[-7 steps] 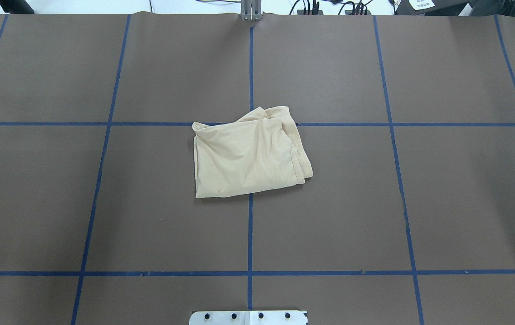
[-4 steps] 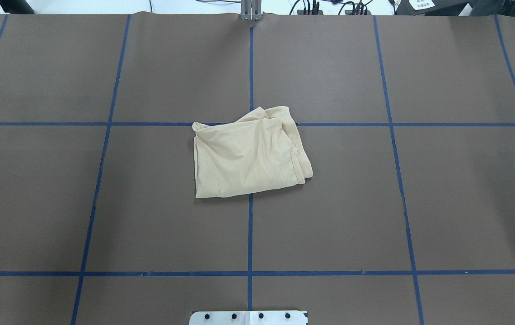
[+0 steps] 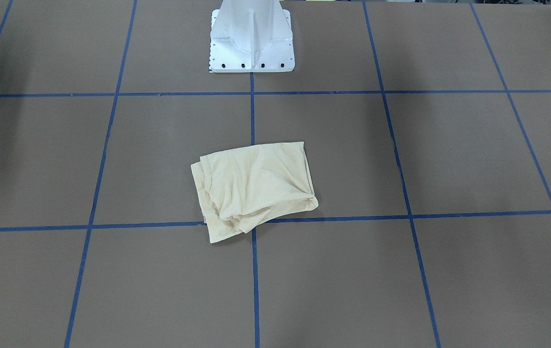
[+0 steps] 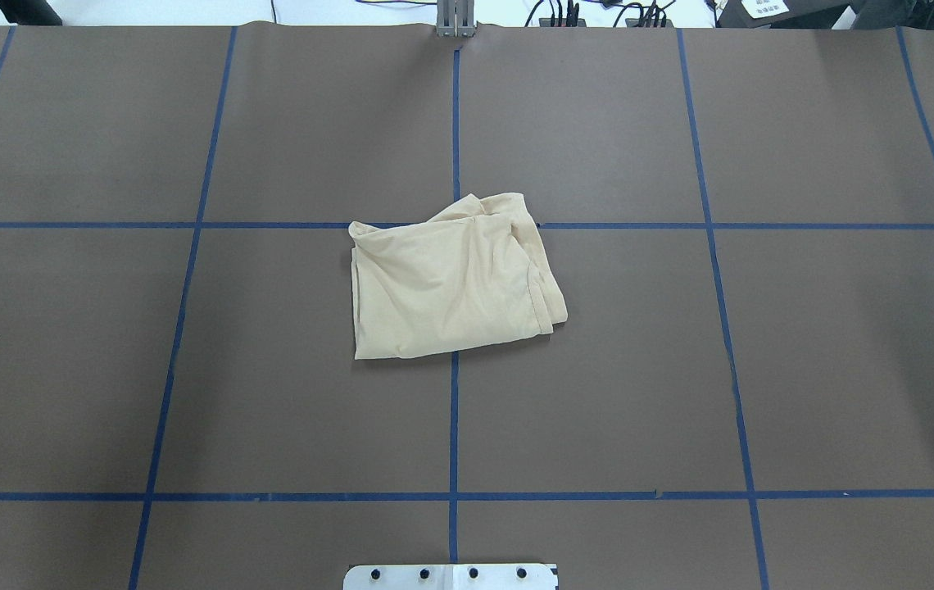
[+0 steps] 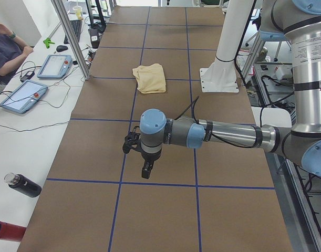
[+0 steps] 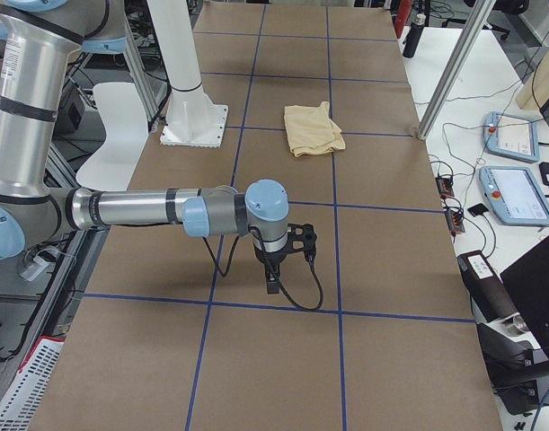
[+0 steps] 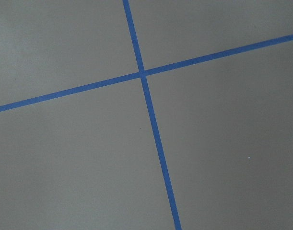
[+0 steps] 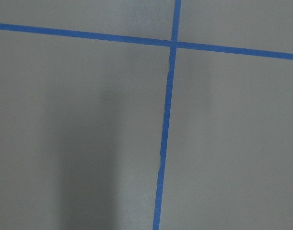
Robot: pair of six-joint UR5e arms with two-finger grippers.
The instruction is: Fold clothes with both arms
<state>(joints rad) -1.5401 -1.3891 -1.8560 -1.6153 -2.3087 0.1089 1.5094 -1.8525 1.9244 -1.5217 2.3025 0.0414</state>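
Overhead exterior view puts the T-shirt (image 4: 451,283) near the middle of the brown table (image 4: 639,393), lying over the spot where the central blue tape line (image 4: 453,426) meets the far cross line, with most of the cloth on the robot's side of that crossing. It is a compact, roughly rectangular packet with plain cream facing up and no print showing.

Its long axis runs across the table from the robot's left to its right, slightly skewed so the right end sits a little farther from the robot. The smooth folded edge faces left. The stacked hems and loose layers point right, and one corner pokes out at the far side.

Neither arm is anywhere near it. From the table ends I can see the left arm (image 5: 223,134) and the right arm (image 6: 139,208) each stretched out low over bare table, with the left gripper (image 5: 145,170) and the right gripper (image 6: 271,280) pointing down, well apart from the shirt. Both wrist cameras show only tape crossings. My guess is they are parked wide to keep the shirt in plain view — the folding looks essentially done, if a bit rumpled.

I cannot tell whether either gripper's fingers are spread or pressed together — these side views are too distant to judge. Nothing hangs from either one.
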